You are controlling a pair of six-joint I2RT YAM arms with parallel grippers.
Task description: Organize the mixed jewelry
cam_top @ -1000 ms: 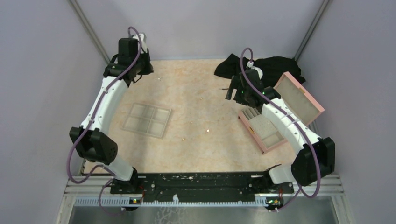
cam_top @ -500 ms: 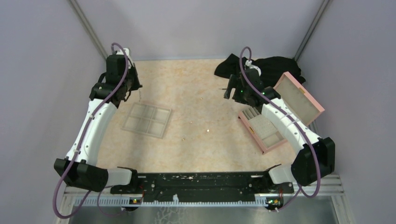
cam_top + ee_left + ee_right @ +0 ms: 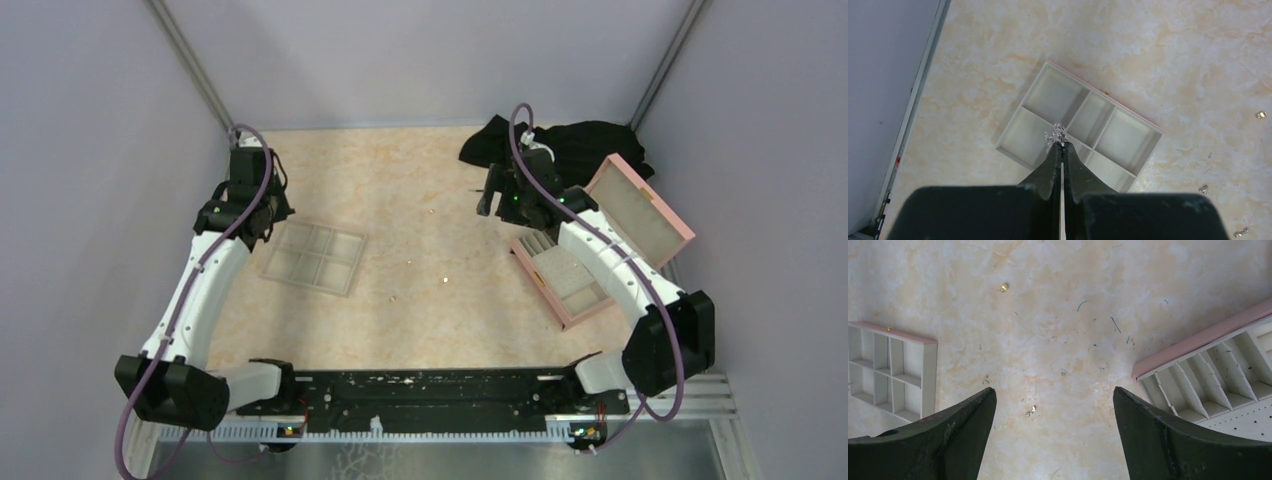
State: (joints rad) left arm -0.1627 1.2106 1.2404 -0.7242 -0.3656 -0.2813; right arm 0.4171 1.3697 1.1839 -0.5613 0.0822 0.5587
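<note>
The left gripper (image 3: 1062,146) has its two fingers pressed together on a tiny silvery piece (image 3: 1057,134), a glinting tangle sticking out past the tips. In the wrist view that piece lines up with the cross divider of the grey tray (image 3: 1022,103). Which of the six compartments it hangs over I cannot tell, as the dark fingers cover the tray's near middle. From above, the tray (image 3: 270,262) lies at about 9 o'clock on the marbled table (image 3: 400,170), with the left gripper (image 3: 266,226) at its 10 o'clock corner.

The right gripper (image 3: 1054,392) hovers with its fingers spread wide apart and holds nothing. Below it the loose pieces (image 3: 1030,411) are scattered on the bare table, with a gold stud (image 3: 1004,287) toward 11 o'clock. More specks (image 3: 443,279) glint near the table's centre.

The pink box (image 3: 640,210) stands open at 3 o'clock. The right arm's forearm crosses over its base and hides part of the compartments. A black cloth (image 3: 590,140) is bunched at 1 o'clock, just behind the box lid.
</note>
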